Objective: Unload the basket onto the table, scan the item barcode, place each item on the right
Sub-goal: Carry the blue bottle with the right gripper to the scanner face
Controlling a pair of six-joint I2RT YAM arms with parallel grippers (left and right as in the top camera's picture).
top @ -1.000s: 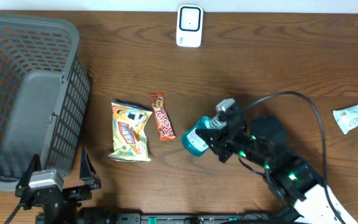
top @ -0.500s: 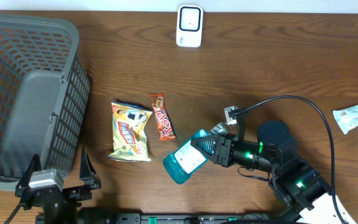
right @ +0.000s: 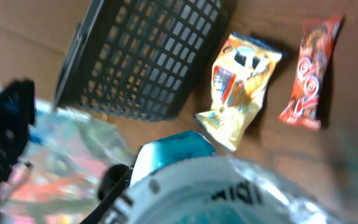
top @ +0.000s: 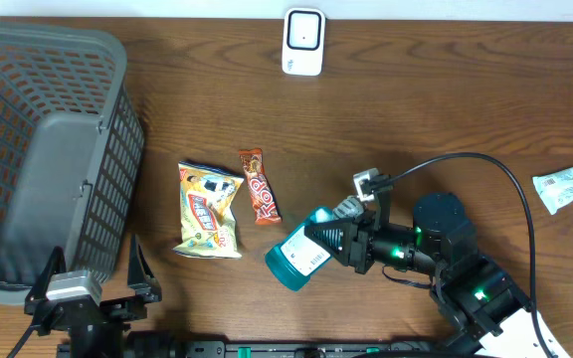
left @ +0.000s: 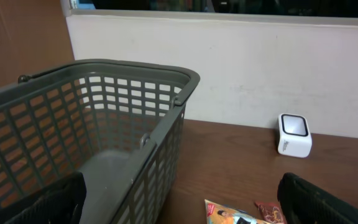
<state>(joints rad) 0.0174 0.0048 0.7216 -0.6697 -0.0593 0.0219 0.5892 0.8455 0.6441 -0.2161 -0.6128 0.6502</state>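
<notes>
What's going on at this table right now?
The right gripper is shut on a teal bottle, its white label turned upward. The white scanner sits at the far edge, well away from it, so the scan looks not yet done. The left gripper hangs open and empty beside the grey basket. A yellow snack bag and a chocolate bar lie nearby.
</notes>
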